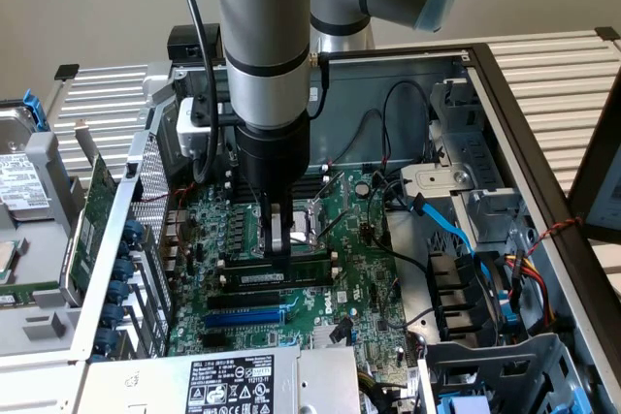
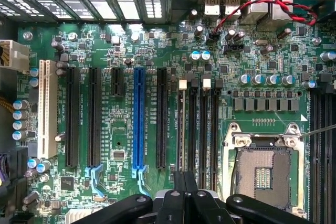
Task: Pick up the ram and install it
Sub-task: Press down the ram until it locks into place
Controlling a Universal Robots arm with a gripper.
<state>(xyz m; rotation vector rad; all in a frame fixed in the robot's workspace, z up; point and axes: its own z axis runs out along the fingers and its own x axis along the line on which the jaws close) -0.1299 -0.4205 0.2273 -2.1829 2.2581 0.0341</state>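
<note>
Exterior view: my gripper (image 1: 278, 237) is down inside the open computer case (image 1: 505, 113), just beside the processor socket (image 1: 312, 220) on the green board (image 1: 359, 278). My fingers are clenched together, and their tips touch the top edge of the ram (image 1: 281, 266), the long dark-green stick that stands in a slot on the near side of the socket. I cannot tell whether the stick is fully seated or whether I am gripping it or only pressing on it. A blue slot (image 1: 245, 317) lies further from the socket, past a black slot (image 1: 262, 298).

Wrist view: my black fingers (image 2: 184, 203) are closed over the row of narrow slots next to the socket (image 2: 265, 169), with the ram (image 2: 181, 129) seen edge-on in the slot furthest from the socket. The blue slot (image 2: 138, 119) lies beyond that row.
</note>
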